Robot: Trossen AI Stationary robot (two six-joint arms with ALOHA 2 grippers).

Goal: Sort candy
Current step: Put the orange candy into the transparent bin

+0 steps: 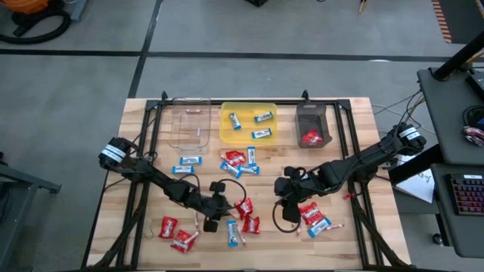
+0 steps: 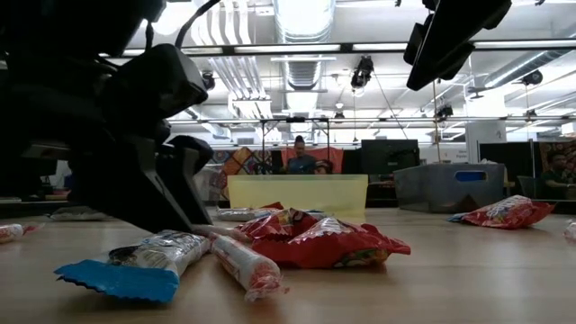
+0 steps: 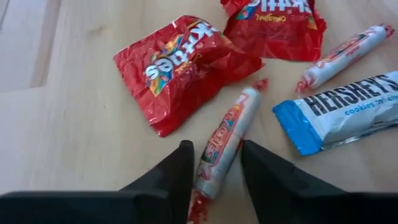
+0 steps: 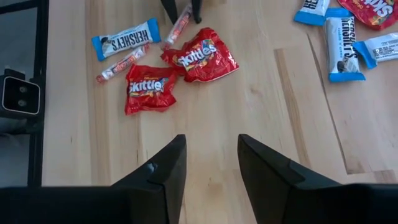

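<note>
Left claw (image 3: 216, 165) part-open astride pinkish stick (image 3: 225, 140) (not clamped), red packets (image 3: 180, 65) beside, right claw (image 4: 207, 163) open, empty.

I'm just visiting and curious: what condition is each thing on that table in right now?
Left gripper: fingers either side of a pinkish stick, which lies flat.
Right gripper: open, nothing between its fingers.
Clear tray: holds thin sticks.
Yellow tray: three blue-and-white bars.
Dark tray: red packets inside.
</note>
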